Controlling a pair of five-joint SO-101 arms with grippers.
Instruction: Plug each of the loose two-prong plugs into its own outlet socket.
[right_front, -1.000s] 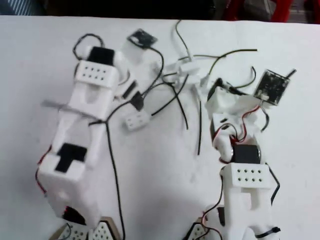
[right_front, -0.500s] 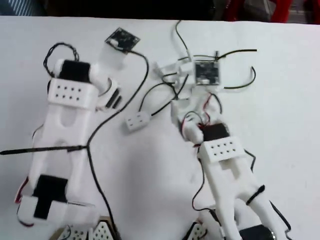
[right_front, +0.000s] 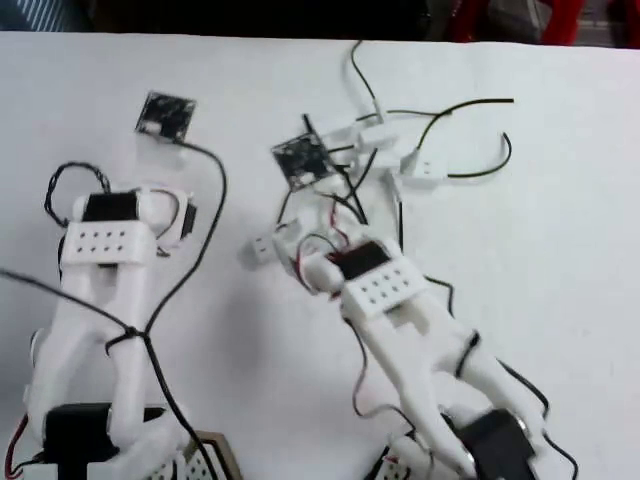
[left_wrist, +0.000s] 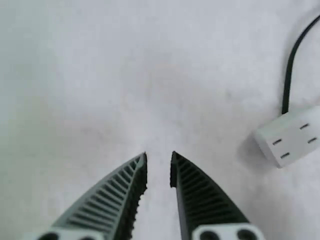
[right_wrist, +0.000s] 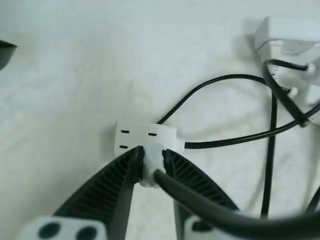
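Plug (right_wrist: 149, 175) clamped in right claw (right_wrist: 153, 152), touching outlet socket (right_wrist: 145, 136), right arm (right_front: 420, 330) stretched forward; left claw (left_wrist: 158, 162) slightly apart over desk (left_wrist: 100, 75).

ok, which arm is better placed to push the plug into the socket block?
Right: the right gripper holds a white plug at the socket block; the left gripper hangs empty over the table.

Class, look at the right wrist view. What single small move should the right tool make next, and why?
Probably a short, slow push of the right tool towards the socket block. It is shut on a white plug, which sits against the block's near edge, just beside the visible slots. The prongs are hidden, so I would confirm they line up with a free pair of slots before pressing.
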